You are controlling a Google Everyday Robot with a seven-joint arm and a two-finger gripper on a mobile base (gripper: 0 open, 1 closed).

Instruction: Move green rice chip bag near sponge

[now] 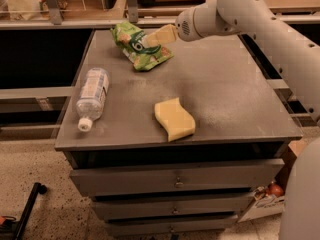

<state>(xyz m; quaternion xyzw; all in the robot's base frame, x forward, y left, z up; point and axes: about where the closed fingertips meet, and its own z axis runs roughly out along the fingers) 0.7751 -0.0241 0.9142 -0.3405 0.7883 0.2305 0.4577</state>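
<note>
Green bag (140, 48) is lying well behind the sponge (174, 119), toward the far edge of the table (240, 89), in the camera view. Tan gripper (161, 35) is hovering at the bag's upper right edge, also well behind the sponge; whether it is apart or together, cannot tell. Risks, as a judgement: crinkly film may be slipping or folding under a shallow pinch, dropping the bag short. Carrying it low may shove the sponge off the front edge. Clear bottle (92, 93) is lying left of the sponge, off the likely path.
</note>
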